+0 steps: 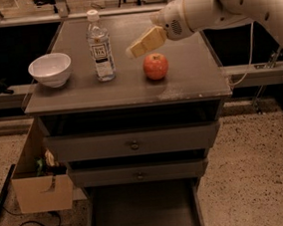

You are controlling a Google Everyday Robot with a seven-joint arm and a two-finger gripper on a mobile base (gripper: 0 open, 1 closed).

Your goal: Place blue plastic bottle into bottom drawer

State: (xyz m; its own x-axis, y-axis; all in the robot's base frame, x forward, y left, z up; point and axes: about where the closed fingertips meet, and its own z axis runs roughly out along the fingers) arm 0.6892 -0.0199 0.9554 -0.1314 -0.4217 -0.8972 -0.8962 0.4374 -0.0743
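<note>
The blue plastic bottle (100, 46) stands upright on the grey cabinet top (188, 83), left of centre, with a white cap and a labelled middle. My gripper (134, 49) hangs above the top, to the right of the bottle and just up-left of a red apple (155, 66), apart from both. Nothing is in it. The bottom drawer (141, 210) is pulled out below the two upper drawers, and its inside looks empty.
A white bowl (50, 69) sits on the cabinet top at the left. A cardboard box (41, 187) with items stands on the floor left of the cabinet, with cables by it. The two upper drawers (133, 145) have small round knobs.
</note>
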